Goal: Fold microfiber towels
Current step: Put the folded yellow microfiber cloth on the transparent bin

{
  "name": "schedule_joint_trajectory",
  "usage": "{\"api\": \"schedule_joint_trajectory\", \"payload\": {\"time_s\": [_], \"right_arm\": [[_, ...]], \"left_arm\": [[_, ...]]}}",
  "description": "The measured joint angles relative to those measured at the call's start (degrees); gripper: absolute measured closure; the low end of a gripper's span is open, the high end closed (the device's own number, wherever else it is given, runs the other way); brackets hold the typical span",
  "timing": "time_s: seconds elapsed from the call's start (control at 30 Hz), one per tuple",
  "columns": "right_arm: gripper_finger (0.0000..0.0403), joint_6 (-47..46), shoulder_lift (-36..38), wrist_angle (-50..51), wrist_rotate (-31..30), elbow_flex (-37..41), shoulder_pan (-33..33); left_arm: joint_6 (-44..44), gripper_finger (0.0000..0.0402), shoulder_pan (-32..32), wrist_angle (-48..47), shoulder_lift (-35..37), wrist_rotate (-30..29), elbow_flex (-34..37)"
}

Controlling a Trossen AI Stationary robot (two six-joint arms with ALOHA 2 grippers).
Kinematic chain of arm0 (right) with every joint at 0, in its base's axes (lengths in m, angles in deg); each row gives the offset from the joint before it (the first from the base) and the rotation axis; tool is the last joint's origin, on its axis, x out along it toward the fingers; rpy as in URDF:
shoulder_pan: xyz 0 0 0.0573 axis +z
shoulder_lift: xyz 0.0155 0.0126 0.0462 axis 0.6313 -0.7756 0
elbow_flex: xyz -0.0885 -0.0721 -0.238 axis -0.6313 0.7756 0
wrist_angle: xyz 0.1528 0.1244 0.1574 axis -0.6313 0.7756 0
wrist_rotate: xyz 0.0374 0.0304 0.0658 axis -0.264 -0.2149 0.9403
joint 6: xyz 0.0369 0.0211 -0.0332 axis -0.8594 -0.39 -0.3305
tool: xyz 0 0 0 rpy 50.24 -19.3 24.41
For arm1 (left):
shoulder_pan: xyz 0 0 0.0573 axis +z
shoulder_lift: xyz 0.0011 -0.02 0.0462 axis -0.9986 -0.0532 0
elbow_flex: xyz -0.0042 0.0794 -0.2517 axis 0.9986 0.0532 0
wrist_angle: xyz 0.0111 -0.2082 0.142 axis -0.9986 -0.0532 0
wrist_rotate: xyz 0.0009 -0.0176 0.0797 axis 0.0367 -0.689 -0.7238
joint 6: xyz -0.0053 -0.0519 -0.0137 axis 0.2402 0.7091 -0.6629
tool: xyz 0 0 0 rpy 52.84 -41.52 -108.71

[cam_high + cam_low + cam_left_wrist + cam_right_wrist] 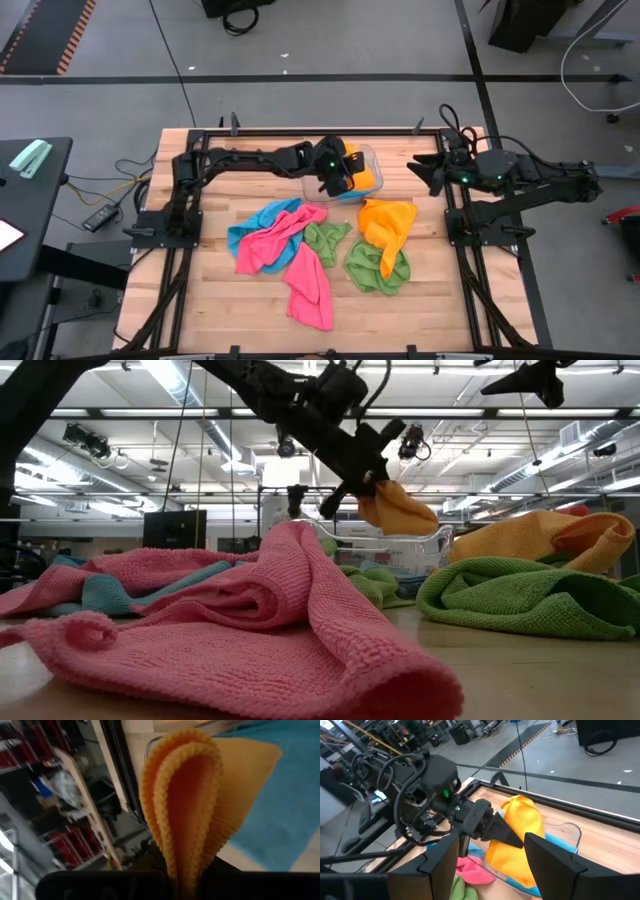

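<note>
Left gripper [345,180] pinching orange towel [366,176] above clear tray [372,152]; right gripper [425,172] spread

The wooden tabletop [220,300] is carrying pink [300,265], blue [245,232], green [375,268] and orange [388,222] microfiber towels, plus a clear plastic tray [372,158].

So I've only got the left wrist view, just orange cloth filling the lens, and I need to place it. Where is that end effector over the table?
Observer: The left end effector is shut on an orange towel above the clear tray at the table's back edge.
Operator: Anything else in that tray?
Observer: Yes, a blue towel lies in it.
Operator: Where's the other arm?
Observer: The right end effector hangs open beside the tray, holding nothing.
Operator: What's left on the table?
Observer: A pink towel and a green towel, among others.
</note>
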Motion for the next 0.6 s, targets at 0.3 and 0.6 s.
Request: {"api": "schedule_joint_trajectory", "payload": {"time_s": [0.3,0.6], "right_arm": [[0.0168,-4.6,-3.0,-0.2,-3.4,0.0,0.0],[0.0168,-7.1,-6.7,-2.9,-6.5,0.0,0.0]], "left_arm": [[-4.8,0.0376,4.0,-1.0,0.0,14.2,0.1],[-9.5,0.0373,5.9,-3.2,0.0,25.4,0.1]]}}
